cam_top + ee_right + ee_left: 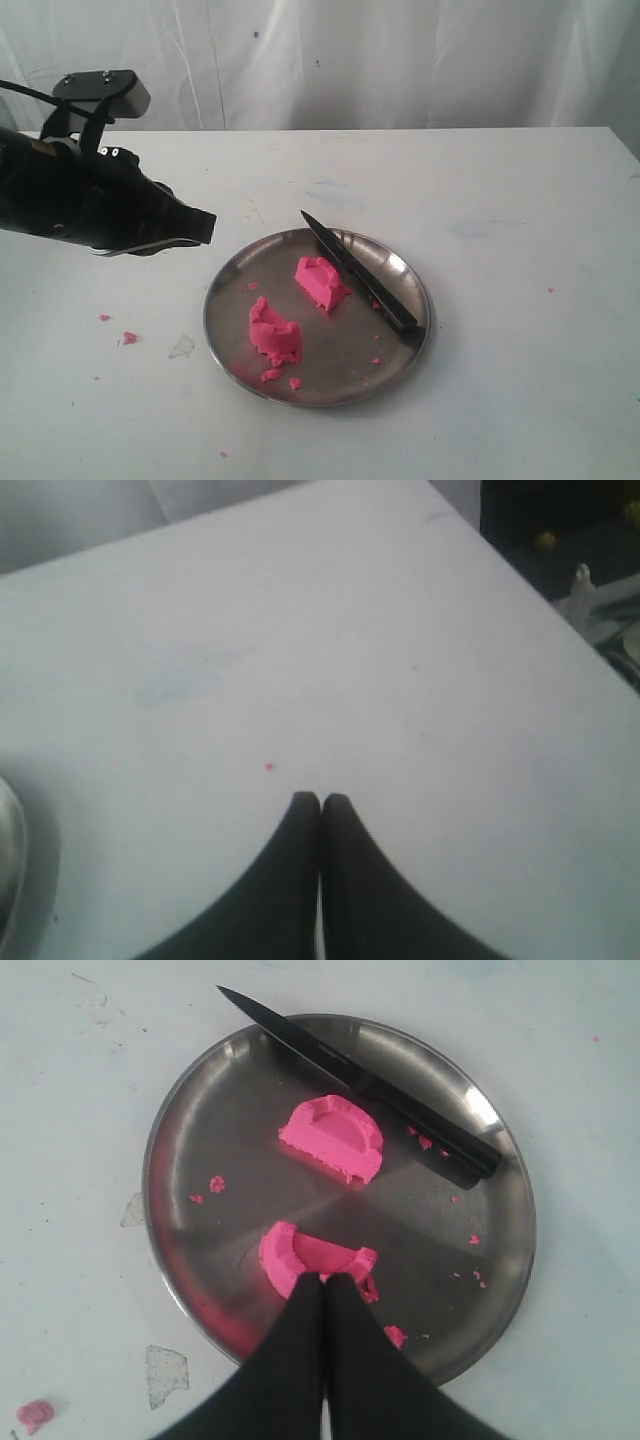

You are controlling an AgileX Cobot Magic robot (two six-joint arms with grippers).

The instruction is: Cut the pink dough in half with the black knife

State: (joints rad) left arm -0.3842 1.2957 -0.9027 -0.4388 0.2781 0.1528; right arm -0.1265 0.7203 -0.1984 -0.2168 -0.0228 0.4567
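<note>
**Left gripper clenched above dough that lies in two**

Left gripper (323, 1280) has its black fingers pressed together with nothing between them. In its wrist view the tips sit over the near chunk (300, 1260) of the pink dough; they do not touch it. In the exterior view that arm hangs left of the steel plate (320, 398).

The pink dough lies on the plate as two rough pieces set apart: the near chunk left of centre, the far chunk (320, 282) nearer the middle. The black knife (360, 275) lies free on the plate just right of the far chunk, tip past the far rim, handle toward the right rim.

Pink crumbs (129, 338) dot the plate and the white table (520, 350). The right gripper (320, 800) is clenched empty over bare table.
</note>
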